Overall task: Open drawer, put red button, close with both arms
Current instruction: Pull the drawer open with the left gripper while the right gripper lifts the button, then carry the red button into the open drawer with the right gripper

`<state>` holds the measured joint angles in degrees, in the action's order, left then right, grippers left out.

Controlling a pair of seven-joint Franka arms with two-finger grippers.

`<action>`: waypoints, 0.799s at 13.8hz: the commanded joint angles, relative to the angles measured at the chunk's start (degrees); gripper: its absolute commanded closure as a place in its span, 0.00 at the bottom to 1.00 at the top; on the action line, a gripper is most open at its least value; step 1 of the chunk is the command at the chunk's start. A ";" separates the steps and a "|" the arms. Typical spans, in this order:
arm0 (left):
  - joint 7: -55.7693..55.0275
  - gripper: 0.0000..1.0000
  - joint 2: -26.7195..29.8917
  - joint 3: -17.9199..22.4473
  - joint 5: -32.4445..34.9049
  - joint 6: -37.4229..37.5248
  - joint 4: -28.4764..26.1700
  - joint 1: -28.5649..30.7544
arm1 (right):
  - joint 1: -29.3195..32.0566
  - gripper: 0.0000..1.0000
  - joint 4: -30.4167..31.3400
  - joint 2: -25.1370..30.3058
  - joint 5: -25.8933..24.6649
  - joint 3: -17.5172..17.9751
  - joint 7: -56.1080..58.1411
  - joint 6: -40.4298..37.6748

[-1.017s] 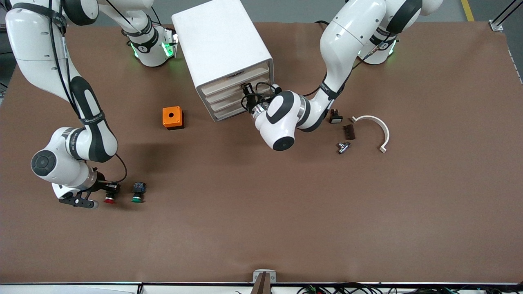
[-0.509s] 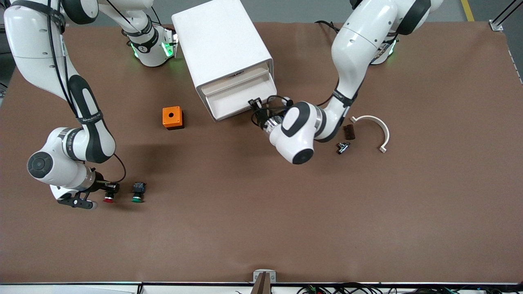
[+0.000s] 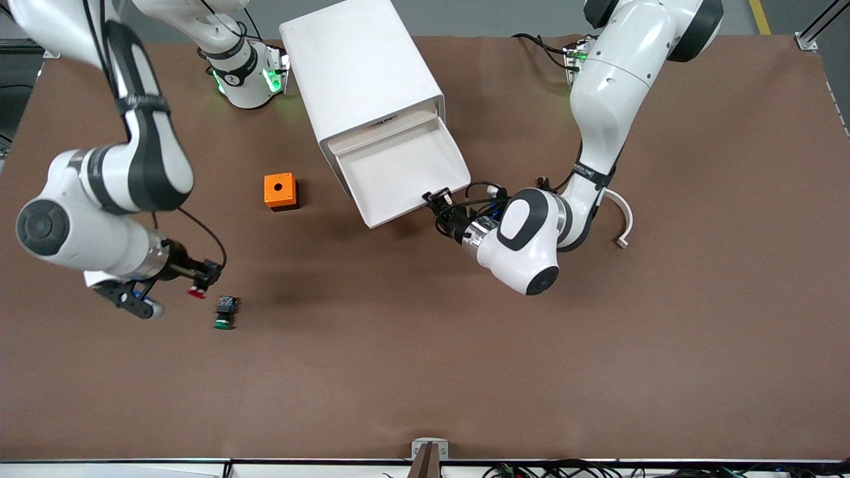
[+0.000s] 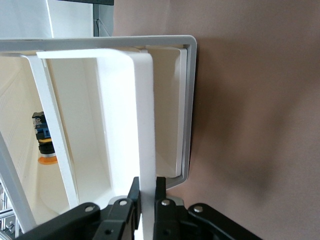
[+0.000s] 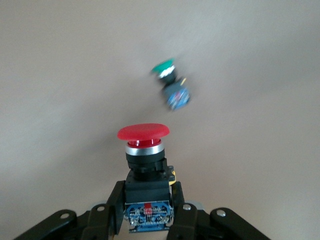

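Red button (image 5: 144, 160) clamped by its dark body in the right gripper (image 5: 145, 220), lifted off the counter (image 3: 425, 372) above the green button (image 3: 224, 312). Left gripper (image 3: 441, 201) fingers clenched on the front lip of the pulled-out drawer (image 3: 398, 174). Risks: button slipping from the shallow pinch during transfer; drawer dragged askew, cabinet (image 3: 358, 66) shifting.

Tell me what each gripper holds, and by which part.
Right gripper: red button, by its dark body. Left gripper: drawer, by its front lip.
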<state>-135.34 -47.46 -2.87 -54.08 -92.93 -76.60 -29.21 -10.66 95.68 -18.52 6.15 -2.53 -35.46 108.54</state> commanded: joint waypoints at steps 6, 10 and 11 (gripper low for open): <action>3.31 0.01 0.79 0.32 0.55 -0.06 1.63 3.98 | -19.64 1.00 4.25 7.79 1.50 -0.54 -32.70 -0.96; 8.16 0.01 2.89 0.94 10.28 0.03 3.30 5.65 | -27.99 1.00 6.52 7.71 1.50 -0.54 -45.89 3.67; 8.68 0.01 3.95 1.03 13.97 0.03 3.30 5.83 | -29.49 1.00 8.10 7.62 1.50 -0.54 -48.36 6.31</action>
<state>-127.87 -46.23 -2.49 -45.42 -93.46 -73.03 -23.70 -37.27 100.06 -12.13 6.85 -2.24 -79.31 110.87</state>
